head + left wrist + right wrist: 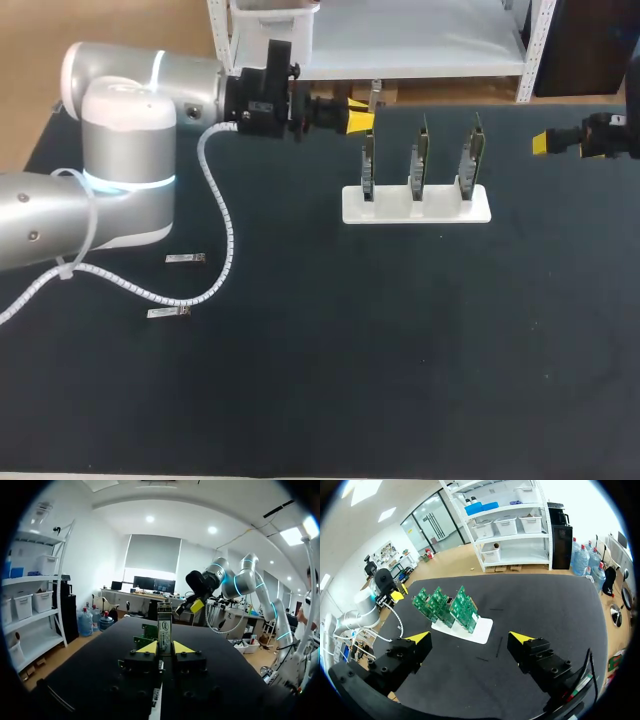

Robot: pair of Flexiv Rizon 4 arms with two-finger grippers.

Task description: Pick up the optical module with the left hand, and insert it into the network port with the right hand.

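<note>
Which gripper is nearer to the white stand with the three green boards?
Left. The left gripper, shut on the optical module, is just behind the left-end board of the white stand. The right gripper is farther off, past its right end.

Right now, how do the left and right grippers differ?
The left gripper is shut on an optical module; the right gripper is open and empty. The left gripper is close to the leftmost circuit board on the white stand; the right gripper is off by the table's right edge. Both have yellow tips.
</note>
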